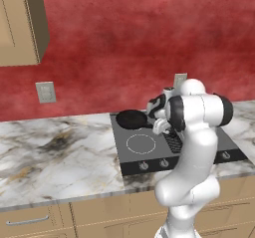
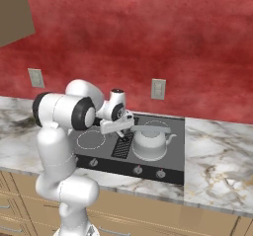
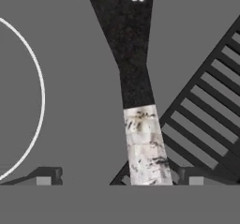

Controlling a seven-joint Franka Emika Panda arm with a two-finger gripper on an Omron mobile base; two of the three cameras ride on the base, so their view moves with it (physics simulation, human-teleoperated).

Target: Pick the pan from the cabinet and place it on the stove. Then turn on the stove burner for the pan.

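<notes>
Pan [image 1: 131, 118] on the stove [image 1: 199, 147], at its rear left corner, sitting flat over the rear left ring. Long axis diagonal to the stove's back edge: round body toward the left edge, handle running right toward the centre vent grille [image 1: 172, 141]. From the left base camera, black disc plainly seen, with the front left burner ring [image 1: 141, 144] bare just in front of it; handle end lost behind the gripper [image 1: 158, 118].

From the right base camera, pan body hidden behind the arm's shoulder; instead shown are the silvery-white pot [image 2: 149, 141] on the right half of the stove, the row of knobs [image 2: 138, 169] along the front edge, and the gripper [image 2: 120, 126] low over the grille.

From the hand camera, handle [image 3: 126, 45] close up, black and tapering, ending in its silver tip [image 3: 145, 145], which lies between the two fingertips [image 3: 43, 177] and nearer one of them. Fingers spread well apart, with grey glass visible between each and the handle; nothing gripped, as far as this low angle allows. Grille slats [image 3: 206, 120] just beside the tip, white ring arc [image 3: 35, 96] on the other side.

Marble worktop [image 1: 55, 152] to both sides; cabinet [image 1: 22, 23] on the wall, well left of the stove.
</notes>
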